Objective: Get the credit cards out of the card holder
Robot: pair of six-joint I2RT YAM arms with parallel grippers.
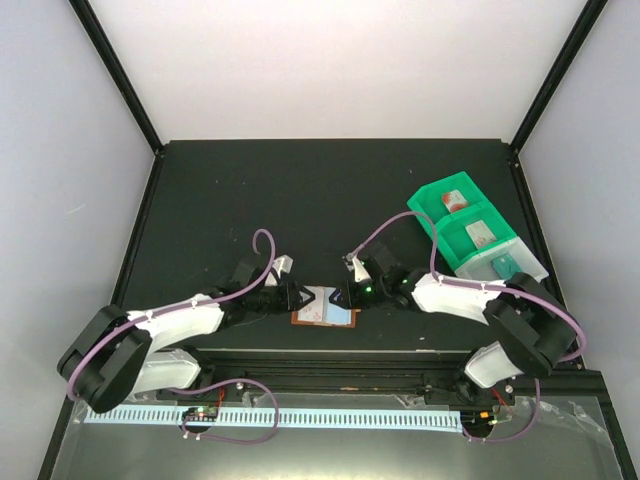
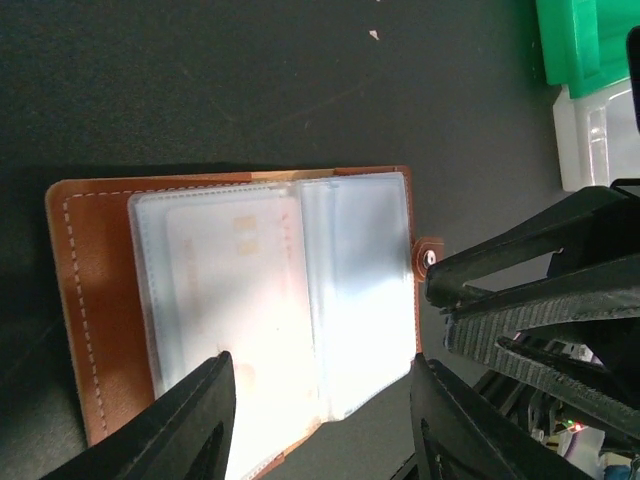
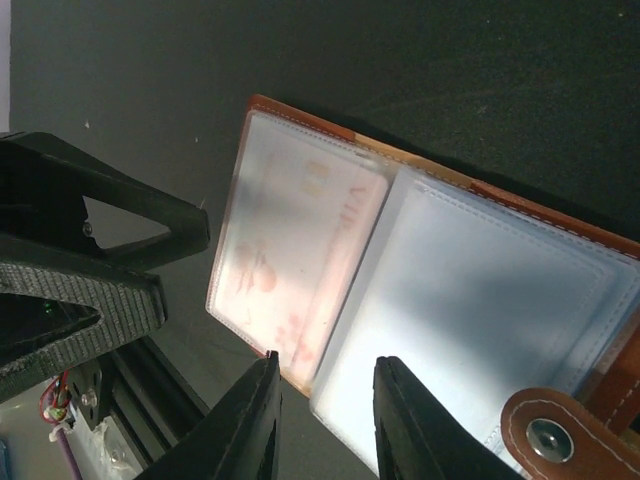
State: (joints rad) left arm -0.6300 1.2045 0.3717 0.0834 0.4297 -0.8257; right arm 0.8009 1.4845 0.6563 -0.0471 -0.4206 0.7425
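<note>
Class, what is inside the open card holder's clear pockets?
One pocket of the card holder shows a white card with red marks. The other pocket looks empty. Any cards stacked behind that card are covered.

Just one readable mark here: red letters, seemingly "VIP", hazy on the white card (image 3: pixel 300 265) under the clear sleeve, in the card holder (image 3: pixel 480 290) half away from the snap tab (image 3: pixel 560 435); other print too washed out
</note>
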